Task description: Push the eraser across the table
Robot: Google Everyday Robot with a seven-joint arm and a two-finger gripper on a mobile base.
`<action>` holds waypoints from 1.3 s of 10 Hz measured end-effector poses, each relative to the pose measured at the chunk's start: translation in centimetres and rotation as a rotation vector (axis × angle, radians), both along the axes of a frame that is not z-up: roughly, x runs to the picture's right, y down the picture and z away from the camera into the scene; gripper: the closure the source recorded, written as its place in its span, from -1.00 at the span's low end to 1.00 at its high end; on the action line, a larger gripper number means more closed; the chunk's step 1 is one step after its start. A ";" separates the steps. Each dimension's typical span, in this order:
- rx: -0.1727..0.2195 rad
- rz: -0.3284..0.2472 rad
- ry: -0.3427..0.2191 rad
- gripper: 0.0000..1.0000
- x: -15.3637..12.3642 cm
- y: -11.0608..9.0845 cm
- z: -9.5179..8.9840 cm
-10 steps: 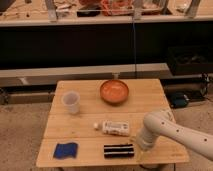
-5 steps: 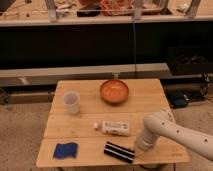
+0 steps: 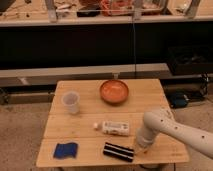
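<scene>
The eraser (image 3: 118, 151), a flat black block with pale stripes, lies near the front edge of the light wooden table (image 3: 145, 100), slightly skewed. My gripper (image 3: 138, 147) is at the end of the white arm (image 3: 172, 127), low over the table and right at the eraser's right end; it looks to be touching it. The white bottle (image 3: 113, 128) lies on its side just behind the eraser.
A blue squarish pad (image 3: 66, 149) lies at the front left. A clear cup (image 3: 71, 102) stands at the back left. An orange bowl (image 3: 114, 91) sits at the back middle. Dark shelving runs behind the table.
The eraser has turned a little, its right end now angled toward the front edge. My gripper has stayed against that end, moving slightly left.
</scene>
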State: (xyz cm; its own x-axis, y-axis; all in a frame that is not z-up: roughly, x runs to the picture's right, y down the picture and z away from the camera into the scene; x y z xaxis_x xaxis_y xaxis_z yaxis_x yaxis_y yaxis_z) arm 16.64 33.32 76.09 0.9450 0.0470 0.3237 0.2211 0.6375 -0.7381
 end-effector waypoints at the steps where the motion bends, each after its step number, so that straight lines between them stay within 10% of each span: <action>1: -0.005 -0.006 -0.001 0.93 0.0 0.0 0.0; 13: -0.014 -0.028 -0.017 0.93 -0.7 -0.5 0.4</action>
